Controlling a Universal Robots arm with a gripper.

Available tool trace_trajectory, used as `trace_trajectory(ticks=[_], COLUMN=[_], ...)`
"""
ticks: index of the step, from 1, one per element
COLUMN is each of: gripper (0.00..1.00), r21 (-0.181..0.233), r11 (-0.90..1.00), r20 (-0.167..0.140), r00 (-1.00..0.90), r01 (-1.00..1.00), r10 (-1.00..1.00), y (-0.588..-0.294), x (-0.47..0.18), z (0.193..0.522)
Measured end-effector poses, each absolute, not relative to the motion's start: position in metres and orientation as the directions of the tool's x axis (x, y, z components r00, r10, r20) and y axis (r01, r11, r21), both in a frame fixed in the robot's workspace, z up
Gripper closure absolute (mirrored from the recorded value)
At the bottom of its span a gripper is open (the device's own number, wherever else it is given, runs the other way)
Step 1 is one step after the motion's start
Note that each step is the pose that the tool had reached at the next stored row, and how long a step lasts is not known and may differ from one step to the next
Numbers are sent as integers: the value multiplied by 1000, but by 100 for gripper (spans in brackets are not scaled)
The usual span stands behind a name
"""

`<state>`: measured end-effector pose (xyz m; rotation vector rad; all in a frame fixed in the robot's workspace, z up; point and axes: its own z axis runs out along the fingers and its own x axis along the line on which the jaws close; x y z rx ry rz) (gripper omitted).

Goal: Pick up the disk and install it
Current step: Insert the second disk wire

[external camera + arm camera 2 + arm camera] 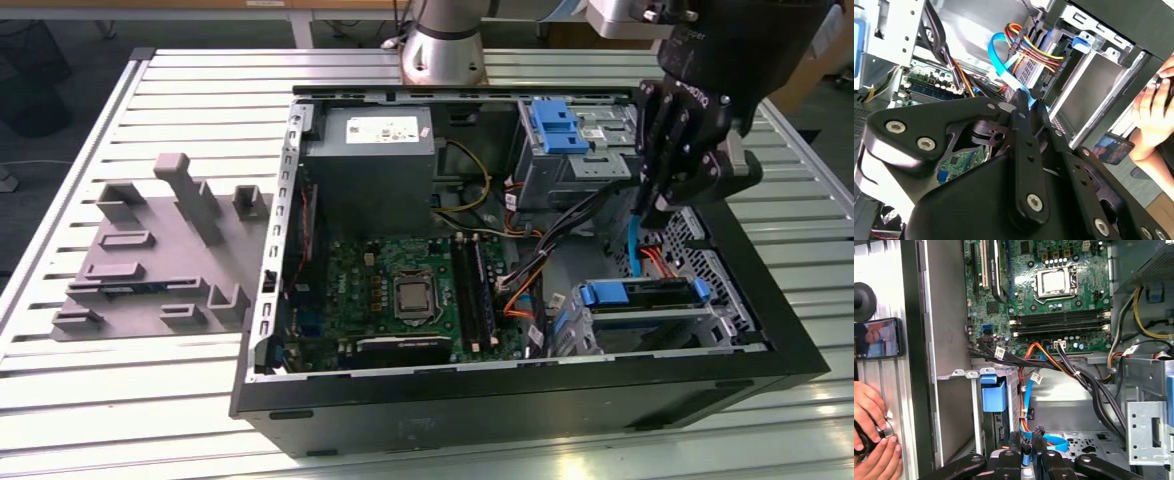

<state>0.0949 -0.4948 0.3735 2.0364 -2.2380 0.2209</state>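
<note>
disk (641,293) with blue carrier seated in drive cage (587,330) inside computer case (534,405), fingers (657,205) narrow, holding nothing, above it

The gripper (1026,450) pinches a blue cable (1027,405) beside the motherboard (1044,295), with a person's hands (871,435) nearby.

1. My gripper (657,215) is matt black metal with shiny silver bolt heads.
2. The computer case (534,405) is matt black outside, bare grey sheet metal inside.
3. The table (120,400) is ribbed, pale brushed metal.
4. The drive carrier (641,293) is smooth blue plastic.
</note>
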Motion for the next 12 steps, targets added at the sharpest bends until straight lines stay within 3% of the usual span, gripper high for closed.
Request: trace_trajectory(ticks=[3, 4, 12], gripper=[78, 84, 84], r21=[-39, -40, -40], r11=[95, 96, 97], r20=[194, 198, 200], r00=[-101, -102, -103], r01=[-995, -995, -994], r10=[-976, -975, -974], y=[-495, -495, -495], x=[95, 96, 96], z=[371, 371, 369])
